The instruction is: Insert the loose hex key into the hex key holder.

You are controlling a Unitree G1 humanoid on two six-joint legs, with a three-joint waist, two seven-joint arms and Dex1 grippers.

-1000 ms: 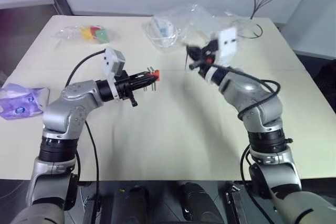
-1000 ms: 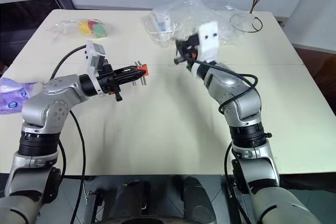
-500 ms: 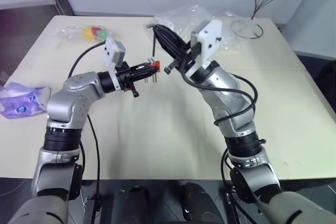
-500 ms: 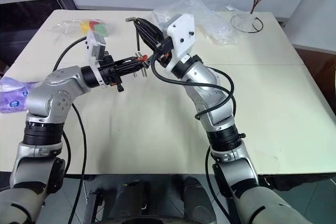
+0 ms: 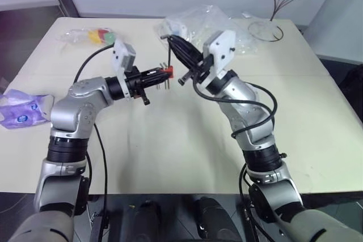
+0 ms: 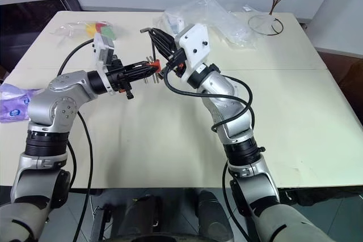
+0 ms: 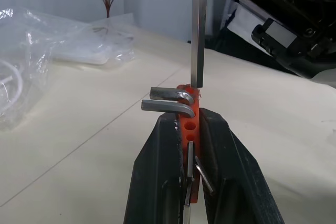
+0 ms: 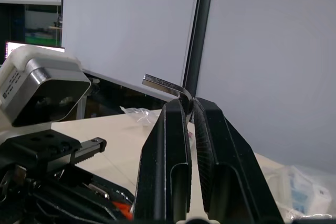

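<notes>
we are swinging our right gripper (image 8: 187, 109), jaws pinching the loose hex key (image 7: 198, 30), over to the hex key holder (image 7: 188, 121) that our left gripper (image 7: 192, 124) jaws are clamping, so insertion looks close.

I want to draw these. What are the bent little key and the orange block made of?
The loose hex key looks like bare grey metal: smooth, flat-sided, faintly shiny. The hex key holder looks like matte orange-red plastic, evenly coloured, with neat round holes.
</notes>
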